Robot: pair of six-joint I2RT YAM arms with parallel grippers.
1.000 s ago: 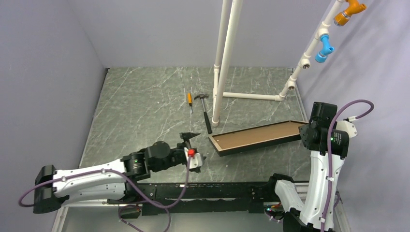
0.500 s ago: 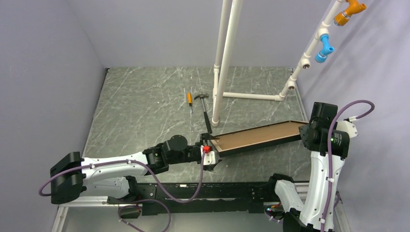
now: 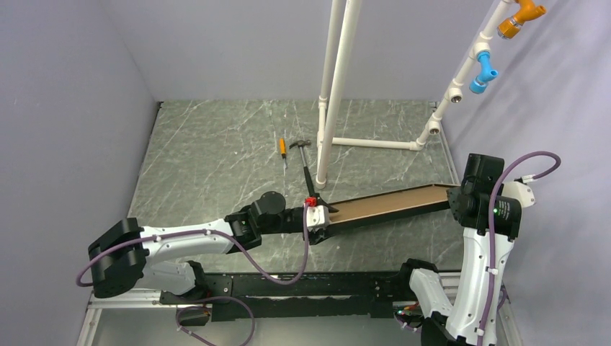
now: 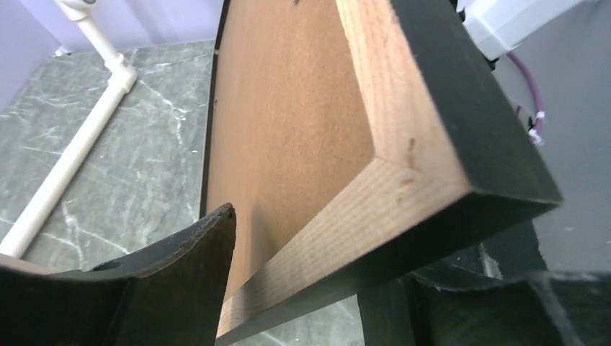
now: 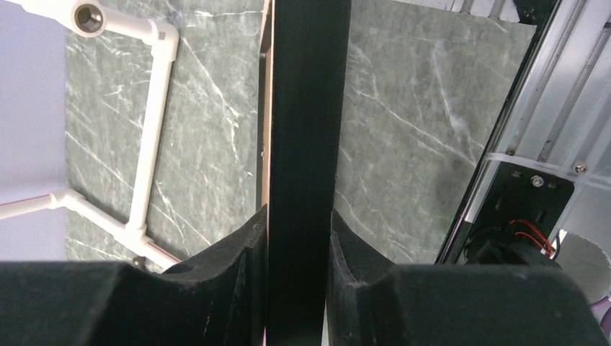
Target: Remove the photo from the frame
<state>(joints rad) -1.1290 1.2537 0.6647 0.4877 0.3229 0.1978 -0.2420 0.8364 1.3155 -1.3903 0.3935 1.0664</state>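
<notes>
Top view: frame [image 3: 382,217] tilted, spanning both hands, with the photo [image 3: 389,203] inside it, brown back up. Right hand [image 3: 458,198] is at its right end, left hand [image 3: 322,216] at its left corner.
Left wrist: fingers [image 4: 180,281] straddle the frame corner; cannot tell whether they grip.
Right wrist: fingers [image 5: 230,267] pinched tight on the frame's black edge.

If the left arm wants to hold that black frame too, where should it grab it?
Probably the free left end of the frame, approached endwise from the left. It stands tilted on edge, the right gripper pinches the far end, and that narrow rail fits inside the left gripper.
</notes>
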